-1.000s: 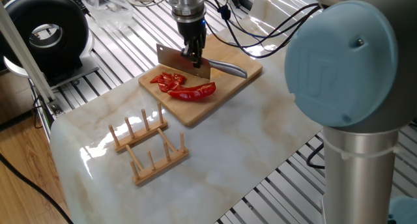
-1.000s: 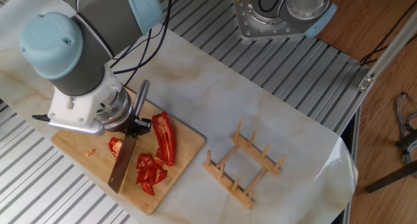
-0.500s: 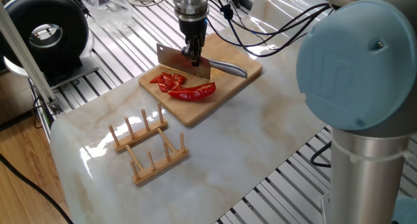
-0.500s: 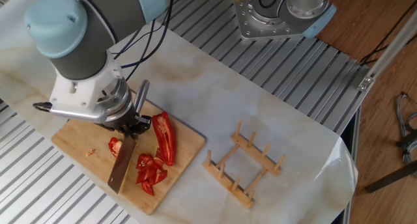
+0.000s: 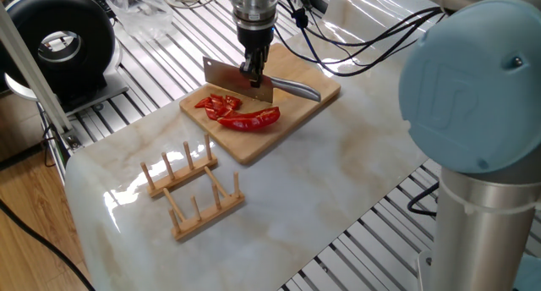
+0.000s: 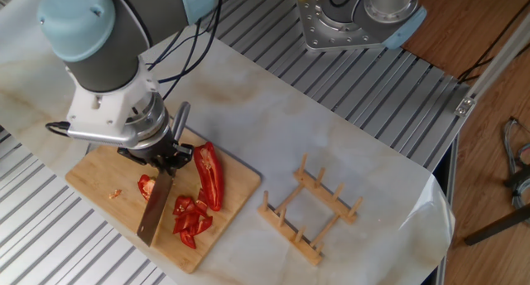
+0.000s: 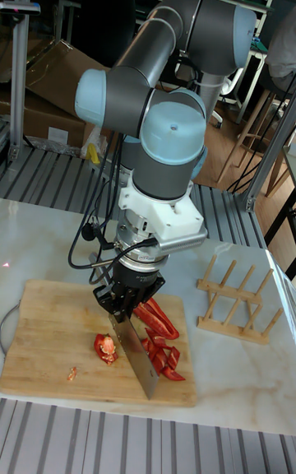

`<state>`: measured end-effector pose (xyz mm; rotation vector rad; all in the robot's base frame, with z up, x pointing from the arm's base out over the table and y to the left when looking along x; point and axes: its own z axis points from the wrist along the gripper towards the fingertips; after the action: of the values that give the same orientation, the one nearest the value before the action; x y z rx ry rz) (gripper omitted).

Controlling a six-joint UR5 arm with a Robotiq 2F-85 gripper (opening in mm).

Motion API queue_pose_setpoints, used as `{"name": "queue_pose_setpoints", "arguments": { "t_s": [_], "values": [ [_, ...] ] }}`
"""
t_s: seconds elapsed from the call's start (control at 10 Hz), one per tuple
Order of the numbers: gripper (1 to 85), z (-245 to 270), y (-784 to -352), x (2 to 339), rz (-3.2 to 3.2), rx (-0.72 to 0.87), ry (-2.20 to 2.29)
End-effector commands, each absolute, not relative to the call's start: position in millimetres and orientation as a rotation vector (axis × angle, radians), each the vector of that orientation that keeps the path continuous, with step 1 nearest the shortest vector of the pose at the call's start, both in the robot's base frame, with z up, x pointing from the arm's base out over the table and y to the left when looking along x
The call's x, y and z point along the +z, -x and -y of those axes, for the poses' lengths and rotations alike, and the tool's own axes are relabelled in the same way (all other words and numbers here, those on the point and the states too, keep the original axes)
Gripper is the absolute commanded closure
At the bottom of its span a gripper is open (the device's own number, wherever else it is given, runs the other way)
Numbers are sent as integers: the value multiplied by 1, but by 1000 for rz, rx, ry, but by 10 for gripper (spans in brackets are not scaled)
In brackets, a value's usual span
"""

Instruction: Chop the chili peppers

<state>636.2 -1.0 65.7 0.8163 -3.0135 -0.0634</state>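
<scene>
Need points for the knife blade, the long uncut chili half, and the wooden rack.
knife [image 6: 152,214], the other fixed view, mid blade.
long chili half [image 6: 210,176], the other fixed view, middle of its length.
wooden rack [image 5: 193,189], one fixed view, between its two rows.

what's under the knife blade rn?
The knife is held by the gripper, blade edge down on the cutting board. Chili peppers lie on both sides of it. Whether any pepper sits directly under the edge is hidden by the blade.

The knife [image 6: 157,209] hides part of the chili peppers [image 6: 199,198].
</scene>
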Motion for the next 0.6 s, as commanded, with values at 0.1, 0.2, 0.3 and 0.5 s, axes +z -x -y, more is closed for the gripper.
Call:
{"name": "queue_pose_setpoints", "arguments": {
  "t_s": [0.1,0.2,0.3,0.5],
  "values": [
    [657,-6,-637,63,3033,-96,-816],
    [657,-6,-636,63,3035,-101,-817],
    [660,-5,-636,63,3034,-94,-816],
    [680,-4,-638,63,3040,-87,-808]
  ]
}}
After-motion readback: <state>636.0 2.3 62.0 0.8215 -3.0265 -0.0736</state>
